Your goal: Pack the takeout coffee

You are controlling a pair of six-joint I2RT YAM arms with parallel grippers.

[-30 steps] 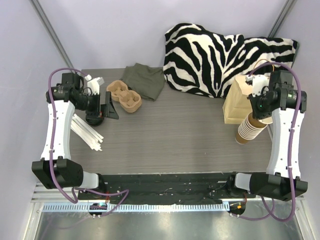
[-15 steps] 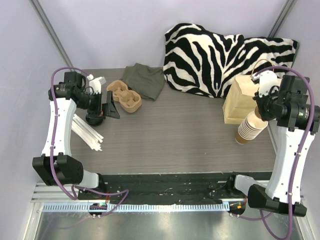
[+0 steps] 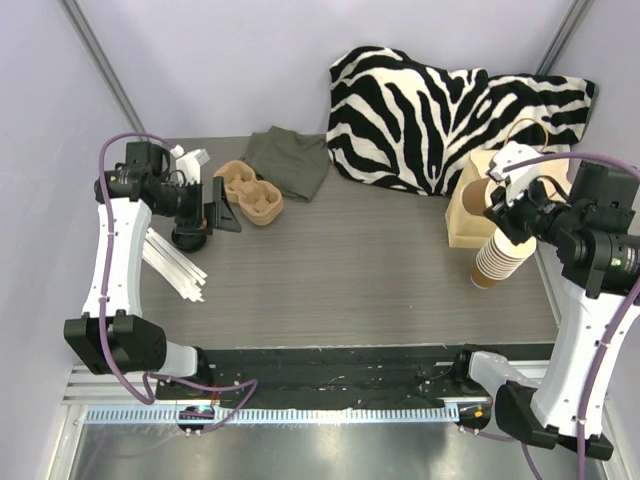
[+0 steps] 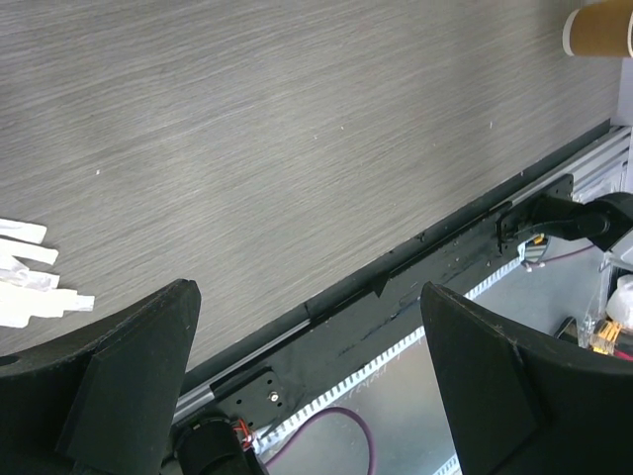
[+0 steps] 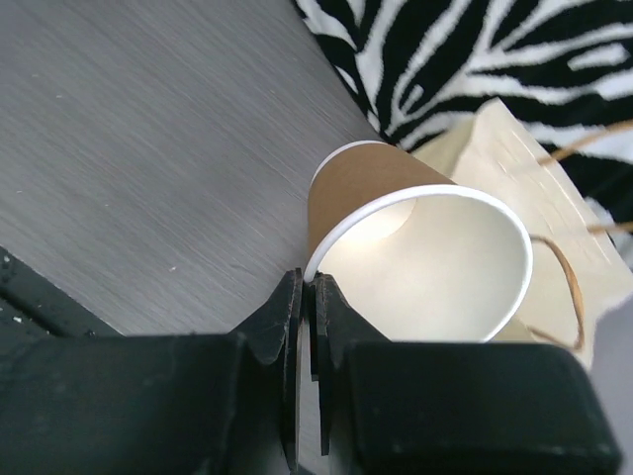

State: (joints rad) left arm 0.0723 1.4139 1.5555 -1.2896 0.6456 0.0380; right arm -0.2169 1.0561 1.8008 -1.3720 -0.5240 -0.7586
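My right gripper is shut on the rim of a single lidless brown paper cup, holding it tilted in the air above the stack. In the right wrist view the closed jaws pinch the white rim, and the cup shows its empty white inside. My left gripper is open and empty at the far left, near the cardboard cup carrier. Its fingers stand wide apart above the left part of the table. No lid on the cup.
A tall stack of brown cups stands at the right; it also shows in the left wrist view. A kraft paper bag lies behind it, by a zebra cloth. A green cloth lies at the back. White packets lie at the left.
My right arm has risen and swung left, carrying one cup off the stack towards the paper bag. My left gripper has barely moved.
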